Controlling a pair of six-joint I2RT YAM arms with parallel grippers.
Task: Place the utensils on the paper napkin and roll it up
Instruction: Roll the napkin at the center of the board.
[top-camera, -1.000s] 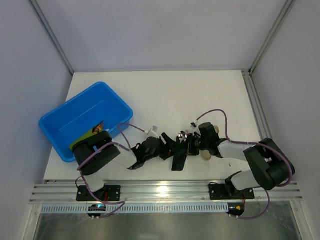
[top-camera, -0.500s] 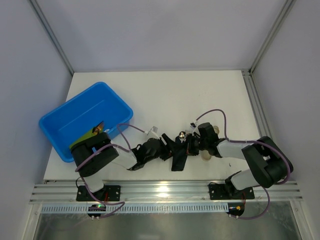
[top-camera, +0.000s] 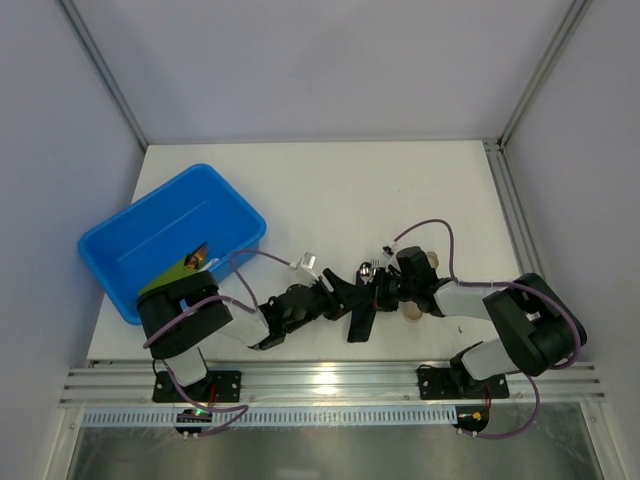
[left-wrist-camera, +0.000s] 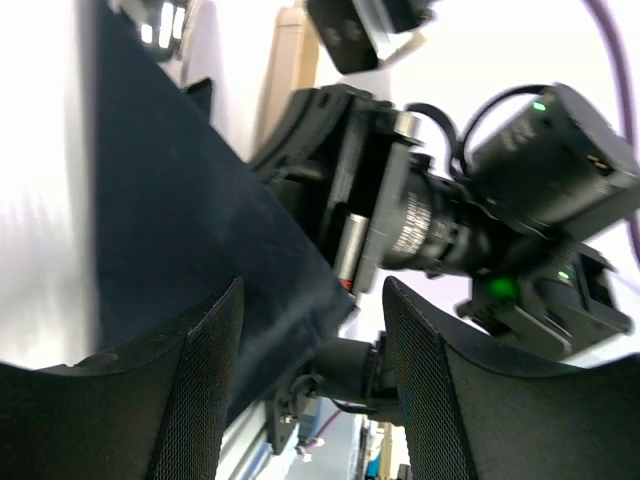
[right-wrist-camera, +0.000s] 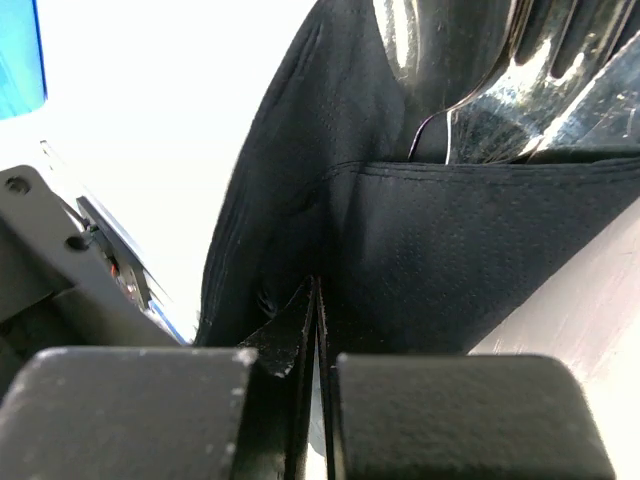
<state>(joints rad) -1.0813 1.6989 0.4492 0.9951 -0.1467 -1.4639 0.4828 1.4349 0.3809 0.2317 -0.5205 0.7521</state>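
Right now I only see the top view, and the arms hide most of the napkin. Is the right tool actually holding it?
Observer: Yes, the right wrist view shows the right tool shut on a fold of the paper napkin.
Operator: Are the utensils inside?
Observer: The utensils sit tucked behind a fold, fork tines showing.
Operator: And the left tool?
Observer: The left tool is open around a napkin edge, not pinching it.
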